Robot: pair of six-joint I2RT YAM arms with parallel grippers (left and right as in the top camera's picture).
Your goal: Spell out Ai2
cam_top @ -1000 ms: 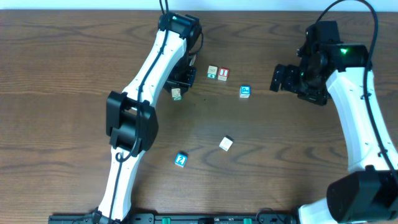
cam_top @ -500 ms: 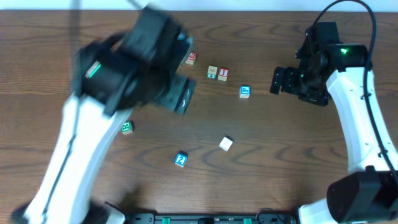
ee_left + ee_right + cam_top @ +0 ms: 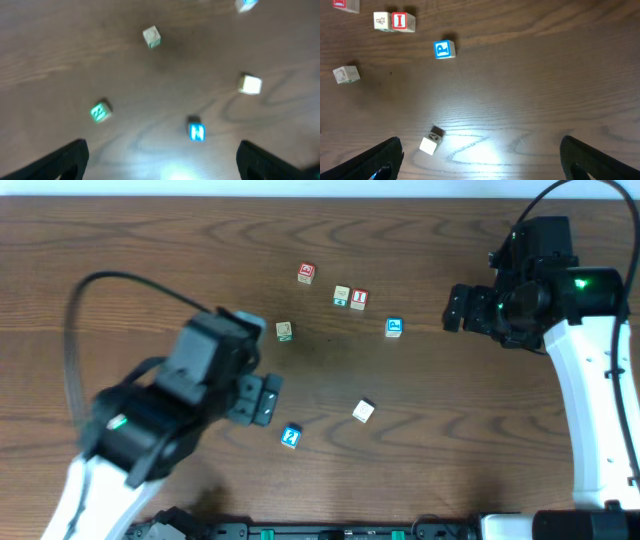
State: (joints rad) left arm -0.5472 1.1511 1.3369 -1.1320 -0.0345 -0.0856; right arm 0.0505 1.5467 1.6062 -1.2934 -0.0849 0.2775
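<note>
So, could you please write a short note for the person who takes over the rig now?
Left end effector: open, empty. Right end effector: open, empty.
The red I block touches a beige block; that block's letter is unreadable. The blue block nearest the left arm, perhaps the 2, lies apart.
Done: maybe the first two letters.
To do: check the beige block, then place the 2 after the I.

I see open table (image 3: 480,450) right of the white block (image 3: 363,411); I block (image 3: 359,299) touches its tan neighbour (image 3: 342,296), no finger gap there; P block (image 3: 394,327) stands apart
</note>
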